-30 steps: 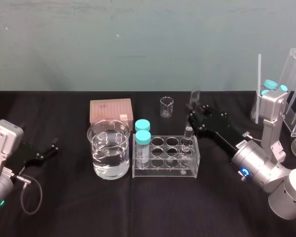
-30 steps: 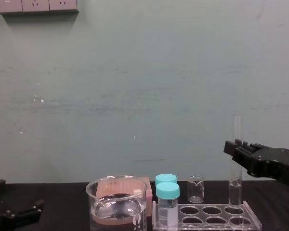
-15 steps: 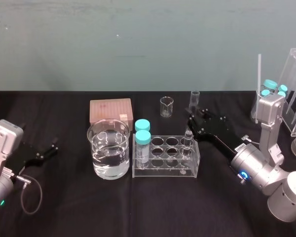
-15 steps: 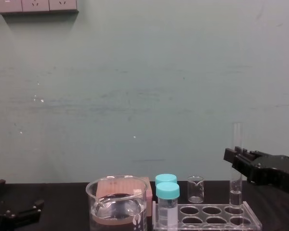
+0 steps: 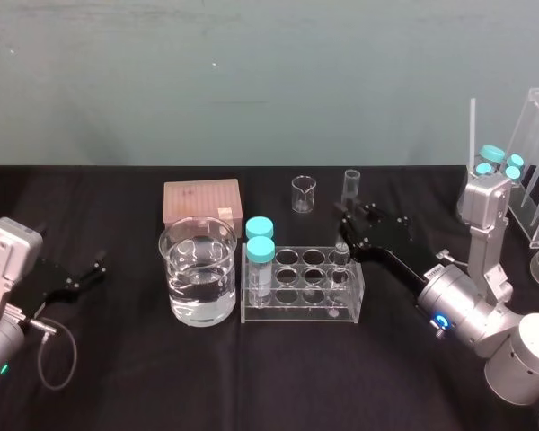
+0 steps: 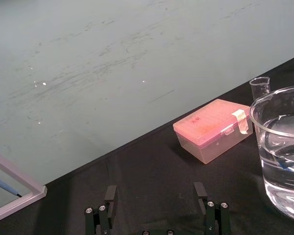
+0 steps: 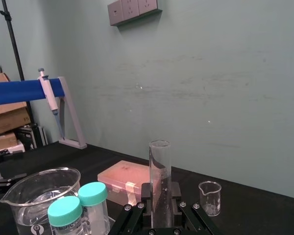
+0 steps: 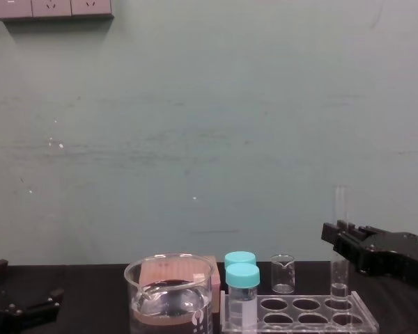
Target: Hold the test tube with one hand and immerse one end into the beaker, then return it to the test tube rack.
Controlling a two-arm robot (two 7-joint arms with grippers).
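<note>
The test tube (image 5: 350, 187) stands upright, its lower end down in the back right hole of the clear test tube rack (image 5: 296, 314). My right gripper (image 5: 345, 235) is shut on its middle; in the right wrist view both black fingers (image 7: 146, 193) press the test tube (image 7: 159, 176). In the chest view the test tube (image 8: 340, 229) rises above the gripper (image 8: 334, 240) and the rack (image 8: 320, 311). The beaker (image 5: 198, 280), part full of clear liquid, stands left of the rack. My left gripper (image 6: 156, 196) rests open at the table's left, holding nothing.
Two teal-capped vials (image 5: 260, 244) stand in the rack's left holes. A pink box (image 5: 202, 201) and a tiny beaker (image 5: 303, 193) sit behind. A clear stand and more teal-capped vials (image 5: 496, 158) are at the far right.
My right gripper has come down with the test tube, sinking its lower end deeper into the rack's back right hole. The left arm has not moved.
</note>
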